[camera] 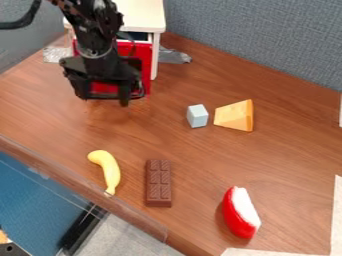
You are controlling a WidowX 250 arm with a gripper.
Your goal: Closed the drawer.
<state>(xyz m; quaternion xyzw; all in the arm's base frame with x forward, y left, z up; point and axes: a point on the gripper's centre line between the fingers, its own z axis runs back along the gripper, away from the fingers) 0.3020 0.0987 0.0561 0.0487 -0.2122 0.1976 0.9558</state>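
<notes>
All on the table (194, 160). Cabinet (143, 14) back left, drawer (146, 62) at its front. Block (197, 116) mid-table, forward and right of cabinet; wedge (234, 115) just beside it, right. Banana (107, 167) front left, near table edge. Chocolate bar (158, 182) right of banana, in front of block. Slice (241, 212) front right, right of bar and nearer the camera.

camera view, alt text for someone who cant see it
Black robot claw at the red drawer front of a white cabinet on a wooden table. Nearer the camera: yellow banana, chocolate bar, orange wedge, pale block, red-and-white toy.
</notes>
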